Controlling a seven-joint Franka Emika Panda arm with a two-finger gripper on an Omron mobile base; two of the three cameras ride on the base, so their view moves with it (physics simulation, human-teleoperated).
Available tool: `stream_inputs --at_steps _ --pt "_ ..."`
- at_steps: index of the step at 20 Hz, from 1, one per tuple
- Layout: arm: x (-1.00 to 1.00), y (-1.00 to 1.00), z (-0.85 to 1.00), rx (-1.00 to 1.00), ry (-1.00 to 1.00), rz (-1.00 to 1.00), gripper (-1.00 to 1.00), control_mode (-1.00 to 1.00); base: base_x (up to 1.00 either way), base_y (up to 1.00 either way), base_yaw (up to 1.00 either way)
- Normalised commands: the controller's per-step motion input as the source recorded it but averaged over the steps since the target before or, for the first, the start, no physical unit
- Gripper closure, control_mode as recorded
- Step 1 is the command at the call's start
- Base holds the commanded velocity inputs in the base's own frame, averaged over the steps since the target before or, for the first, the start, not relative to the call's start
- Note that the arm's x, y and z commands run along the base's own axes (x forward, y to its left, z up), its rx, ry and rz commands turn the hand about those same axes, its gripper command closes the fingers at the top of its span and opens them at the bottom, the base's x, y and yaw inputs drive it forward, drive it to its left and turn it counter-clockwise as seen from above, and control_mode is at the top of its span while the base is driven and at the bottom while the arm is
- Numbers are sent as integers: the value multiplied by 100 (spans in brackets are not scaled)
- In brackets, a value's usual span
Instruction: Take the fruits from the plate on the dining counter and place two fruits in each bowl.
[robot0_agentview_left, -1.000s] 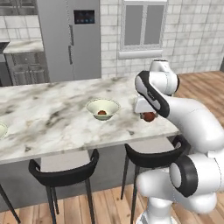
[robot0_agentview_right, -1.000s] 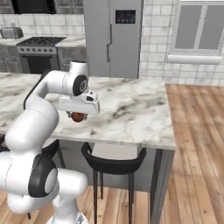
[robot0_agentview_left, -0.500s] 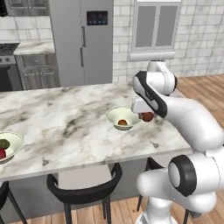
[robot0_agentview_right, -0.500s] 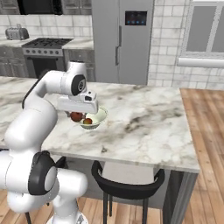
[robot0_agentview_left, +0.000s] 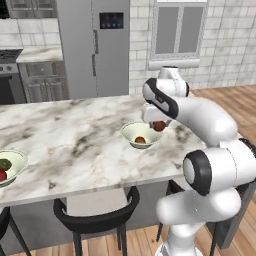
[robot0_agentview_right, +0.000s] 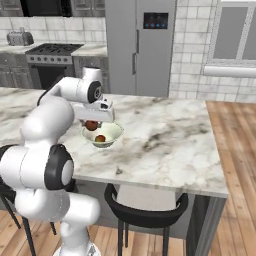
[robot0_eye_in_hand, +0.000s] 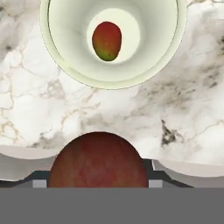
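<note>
I see my gripper (robot0_agentview_left: 159, 125) clamped on a reddish-brown fruit (robot0_eye_in_hand: 98, 159) beside the near bowl (robot0_agentview_left: 140, 135), which holds an orange fruit (robot0_eye_in_hand: 106, 41); the far bowl (robot0_agentview_left: 11, 167) holds a green fruit (robot0_agentview_left: 5, 164) and a red fruit (robot0_agentview_left: 2, 175).

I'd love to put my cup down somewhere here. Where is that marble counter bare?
The dining counter is bare between the near bowl and the far bowl at its left end, and on the stretch toward the window side. It is crowded at the near bowl, where the gripper holds a dark reddish-brown fruit.
</note>
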Motion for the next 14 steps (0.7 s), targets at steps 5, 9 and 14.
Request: stream_inputs --at_steps 5,9,14 --pt "100 26 -57 0 0 0 100 -100 0 0 0" --pt "100 0 -69 0 0 0 100 -100 0 0 0" --pt "86 -2 -61 0 2 0 100 -100 0 0 0"
